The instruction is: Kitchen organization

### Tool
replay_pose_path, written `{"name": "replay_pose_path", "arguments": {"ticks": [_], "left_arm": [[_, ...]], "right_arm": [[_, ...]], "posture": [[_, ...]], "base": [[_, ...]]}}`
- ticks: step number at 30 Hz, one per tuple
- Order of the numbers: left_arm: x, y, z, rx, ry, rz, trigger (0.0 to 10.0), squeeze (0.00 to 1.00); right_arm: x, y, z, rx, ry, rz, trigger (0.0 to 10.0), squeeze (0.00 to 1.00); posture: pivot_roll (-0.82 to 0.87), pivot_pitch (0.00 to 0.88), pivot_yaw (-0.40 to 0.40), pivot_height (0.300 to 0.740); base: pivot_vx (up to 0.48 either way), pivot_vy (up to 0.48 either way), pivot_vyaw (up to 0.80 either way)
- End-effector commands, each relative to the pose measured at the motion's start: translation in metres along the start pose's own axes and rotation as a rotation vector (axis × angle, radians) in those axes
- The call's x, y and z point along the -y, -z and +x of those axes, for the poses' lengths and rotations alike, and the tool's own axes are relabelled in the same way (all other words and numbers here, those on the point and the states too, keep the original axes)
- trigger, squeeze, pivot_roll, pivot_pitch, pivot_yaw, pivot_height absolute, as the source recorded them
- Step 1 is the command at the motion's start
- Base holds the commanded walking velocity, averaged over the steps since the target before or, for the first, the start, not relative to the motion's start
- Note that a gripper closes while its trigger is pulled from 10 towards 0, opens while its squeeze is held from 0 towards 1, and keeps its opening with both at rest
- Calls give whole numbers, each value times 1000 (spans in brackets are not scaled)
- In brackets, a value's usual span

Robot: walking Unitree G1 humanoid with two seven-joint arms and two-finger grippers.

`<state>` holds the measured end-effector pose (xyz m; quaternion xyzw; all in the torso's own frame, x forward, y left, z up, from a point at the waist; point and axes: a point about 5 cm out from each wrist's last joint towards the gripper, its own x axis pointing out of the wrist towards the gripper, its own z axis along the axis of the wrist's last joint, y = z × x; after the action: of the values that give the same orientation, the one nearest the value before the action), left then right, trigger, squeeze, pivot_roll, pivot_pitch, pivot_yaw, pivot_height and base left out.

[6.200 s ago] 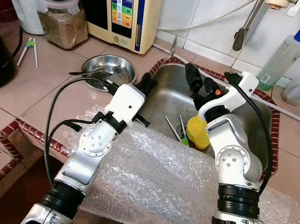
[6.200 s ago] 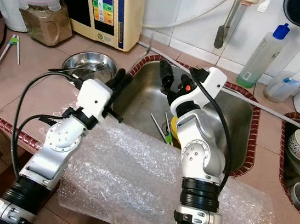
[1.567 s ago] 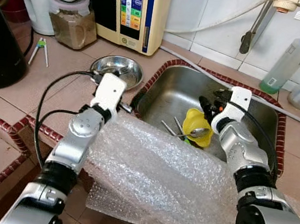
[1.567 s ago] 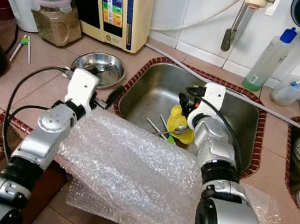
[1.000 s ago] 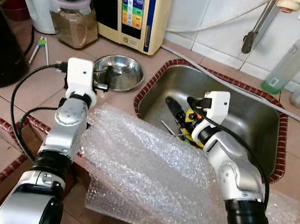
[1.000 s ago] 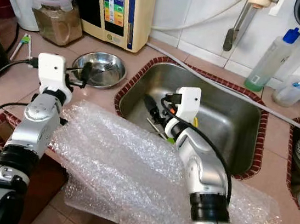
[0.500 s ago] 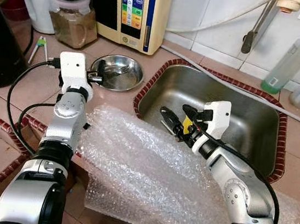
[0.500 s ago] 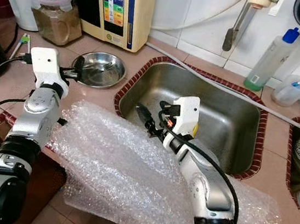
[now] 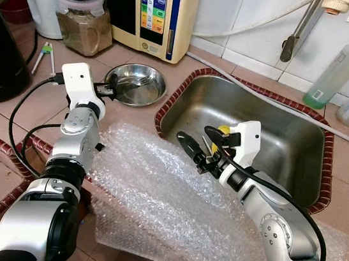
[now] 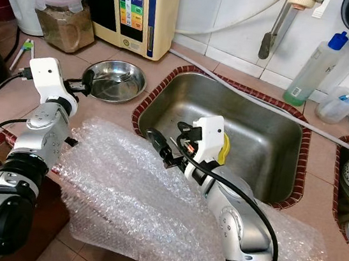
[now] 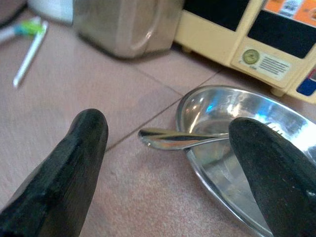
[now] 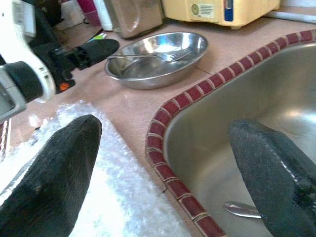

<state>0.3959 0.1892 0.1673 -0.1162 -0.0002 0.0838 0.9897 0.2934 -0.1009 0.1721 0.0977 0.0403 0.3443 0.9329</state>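
At the far left of the tiled counter (image 9: 9,112) lies a pair of tongs (image 9: 42,56), untouched. The left gripper (image 9: 107,89) hovers just beside the steel bowl (image 9: 135,84), its fingers (image 11: 84,148) spread and holding nothing, aimed at the handle of the fork (image 11: 168,139) that rests in the bowl and juts over its rim. So one piece of cutlery already sits in the bowl, and the left arm looks set to deal with it. A sheet of bubble wrap (image 9: 171,207) drapes over the counter's front edge. Over the near left corner of the sink (image 9: 289,136) the right gripper (image 9: 193,144) hangs with fingers (image 12: 54,163) apart and empty. Behind it a yellow item (image 9: 224,130) is partly hidden, and a spoon (image 12: 242,209) lies on the sink floor, so the sink is probably not yet emptied
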Motion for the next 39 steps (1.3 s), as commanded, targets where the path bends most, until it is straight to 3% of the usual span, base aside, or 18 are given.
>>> {"name": "replay_pose_path", "arguments": {"ticks": [1,7,8,9,11,20,22,27,34,39], "left_arm": [[5,-2,3,-30,13,-48,10000,0],[9,-3,6,-43,39,-91,10000,0],[10,-3,6,-46,45,-102,9412,0],[11,-3,7,-56,54,-108,4118,0],[12,-3,7,-56,58,-124,0,0],[8,-10,9,-26,38,-238,0,0],[5,-11,10,-20,30,-250,1137,0],[-1,-10,9,-21,10,-246,0,0],[-2,-5,9,-43,-6,-308,0,0],[-4,-5,9,-40,-9,-310,0,0]], "right_arm": [[-6,-3,-3,12,-41,6,10000,0],[-10,-6,-7,36,-58,5,10000,0],[-10,-6,-8,36,-62,-2,10000,0],[-11,-6,-8,35,-61,0,10000,0],[-11,-6,-8,35,-57,6,10000,0],[-11,-6,-11,47,-70,70,10000,0],[-11,-6,-10,52,-70,85,10000,0],[-17,-8,-11,57,-124,94,10000,0],[-22,-6,-14,46,-173,97,10000,0],[-26,-5,-15,40,-205,87,10000,0]], "posture": [[-40,112,-16,740],[-52,113,-10,740],[-52,113,-10,740],[-53,113,-9,740],[-56,114,-7,740],[-59,113,-3,740],[-58,112,-3,740],[-57,112,-2,740],[-58,112,-3,740],[-57,109,-4,740]], "base": [[0,0,0],[0,0,0],[0,0,0],[0,0,0],[0,0,0],[0,0,0],[0,0,0],[0,0,0],[0,0,0],[0,0,0]]}}
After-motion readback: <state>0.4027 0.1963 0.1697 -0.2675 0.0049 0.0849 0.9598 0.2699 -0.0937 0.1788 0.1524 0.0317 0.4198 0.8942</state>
